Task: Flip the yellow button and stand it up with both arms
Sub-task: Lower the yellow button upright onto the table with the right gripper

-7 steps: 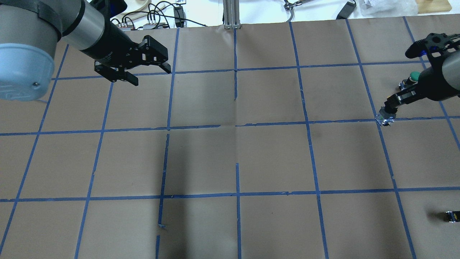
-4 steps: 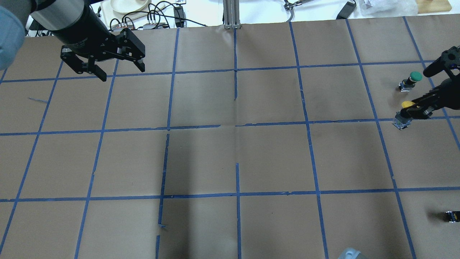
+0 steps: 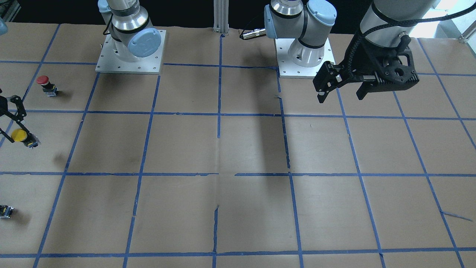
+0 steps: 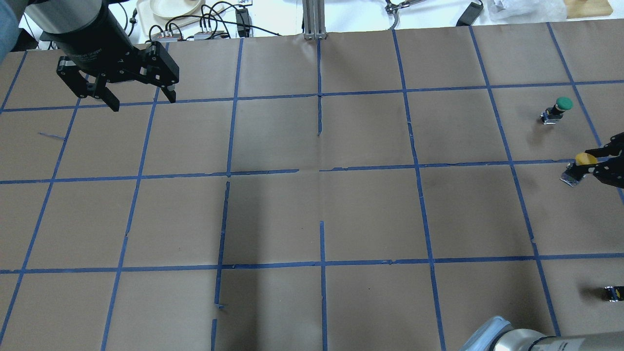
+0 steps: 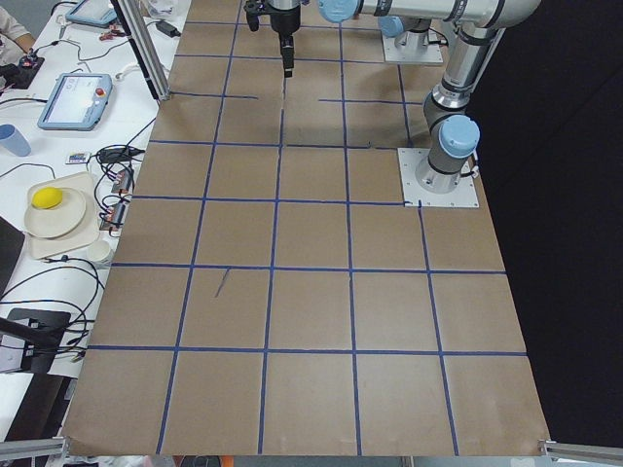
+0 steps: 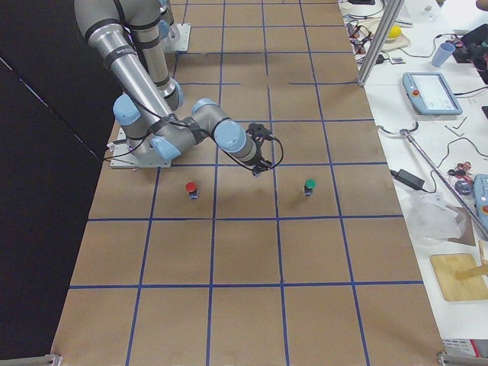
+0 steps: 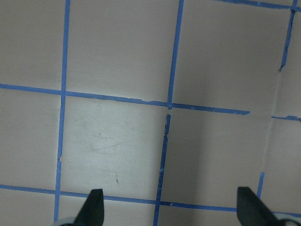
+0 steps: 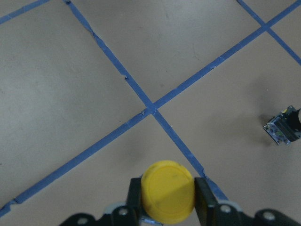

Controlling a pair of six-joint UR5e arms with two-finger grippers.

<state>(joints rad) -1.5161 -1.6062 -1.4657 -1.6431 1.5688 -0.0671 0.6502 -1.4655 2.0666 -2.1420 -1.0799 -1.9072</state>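
Note:
The yellow button [image 4: 582, 160] has a round yellow cap and a grey base. It is held clear of the brown paper at the table's right edge. My right gripper [image 4: 588, 167] is shut on its cap. In the right wrist view the cap [image 8: 168, 195] faces the camera between the two fingers [image 8: 203, 195]. In the front-facing view the button [image 3: 18, 135] sits at the left edge, tilted, with its shadow apart from it. My left gripper [image 4: 143, 103] is open and empty, high over the far left; it also shows in the front-facing view [image 3: 341, 98] and the left wrist view [image 7: 171, 209].
A green-capped button [image 4: 559, 108] stands beyond the yellow one. A red-capped button [image 3: 45, 83] stands nearer the robot. A small dark piece [image 4: 612, 293] is cut by the frame edge. The arm bases [image 3: 130, 56] are bolted to the table. A metal post [image 4: 313, 19] stands at the far edge.
The right gripper has moved right toward the table edge with the button, whose yellow cap now shows. The left gripper has moved left and slightly up, still open.

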